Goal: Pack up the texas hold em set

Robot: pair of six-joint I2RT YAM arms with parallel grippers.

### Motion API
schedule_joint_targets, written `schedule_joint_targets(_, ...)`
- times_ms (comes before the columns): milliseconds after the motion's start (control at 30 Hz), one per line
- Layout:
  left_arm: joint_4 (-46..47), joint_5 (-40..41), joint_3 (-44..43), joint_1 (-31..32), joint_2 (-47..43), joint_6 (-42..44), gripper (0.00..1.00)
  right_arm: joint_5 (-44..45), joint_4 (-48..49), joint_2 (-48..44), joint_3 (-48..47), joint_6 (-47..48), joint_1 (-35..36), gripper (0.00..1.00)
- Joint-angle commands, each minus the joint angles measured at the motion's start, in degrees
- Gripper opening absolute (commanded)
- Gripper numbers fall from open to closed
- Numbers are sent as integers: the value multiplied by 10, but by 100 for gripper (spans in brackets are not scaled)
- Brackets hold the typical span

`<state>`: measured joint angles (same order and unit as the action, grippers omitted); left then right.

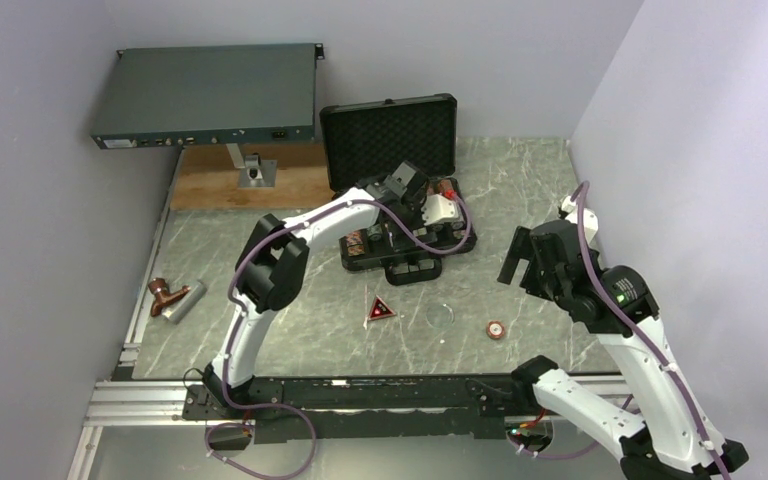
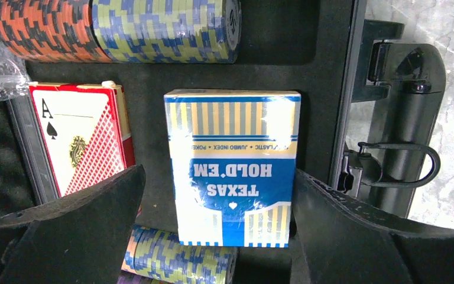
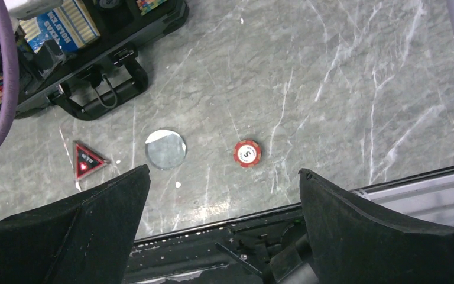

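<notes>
The black briefcase point(image 1: 388, 140) stands open at the back middle, its foam lid upright. My left gripper point(image 1: 430, 215) hangs low over its base. In the left wrist view the gripper point(image 2: 219, 177) is open around a blue "Texas Hold'em" card deck point(image 2: 233, 165) lying in the foam. A red deck point(image 2: 83, 139) lies to its left, with striped chip rows point(image 2: 165, 29) above and below. My right gripper point(image 1: 530, 265) is open and empty above the table. Below it lie a red chip point(image 3: 247, 153), a clear round disc point(image 3: 165, 149) and a red triangle point(image 3: 87, 161).
A large flat grey electronics box point(image 1: 208, 95) stands at the back left above a wooden board point(image 1: 250, 175). A copper fitting and a grey cylinder point(image 1: 175, 297) lie at the left edge. The case handle point(image 2: 402, 130) points toward the arms. A black rail point(image 1: 360, 395) runs along the near edge.
</notes>
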<state>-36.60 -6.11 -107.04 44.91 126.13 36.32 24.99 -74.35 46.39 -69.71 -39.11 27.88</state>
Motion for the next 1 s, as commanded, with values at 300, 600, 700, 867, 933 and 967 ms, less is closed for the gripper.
schedule_joint_targets(300,50,-19,43,15,-142,-94,100,-9,23,19,-16,-7,-1,100)
schedule_joint_targets(600,182,80,244,15,-363,-276,100,-80,140,94,-29,-3,-1,92)
schedule_joint_targets(700,221,137,353,6,-457,-451,100,-128,210,121,-18,-7,-1,84)
schedule_joint_targets(867,198,49,465,-33,-563,-652,100,-195,305,182,-5,-21,-2,68)
schedule_joint_targets(933,256,-97,529,-80,-584,-721,100,-208,339,209,0,-31,-1,60)
schedule_joint_targets(967,299,-148,562,-106,-586,-741,100,-212,355,225,1,-35,-2,57)
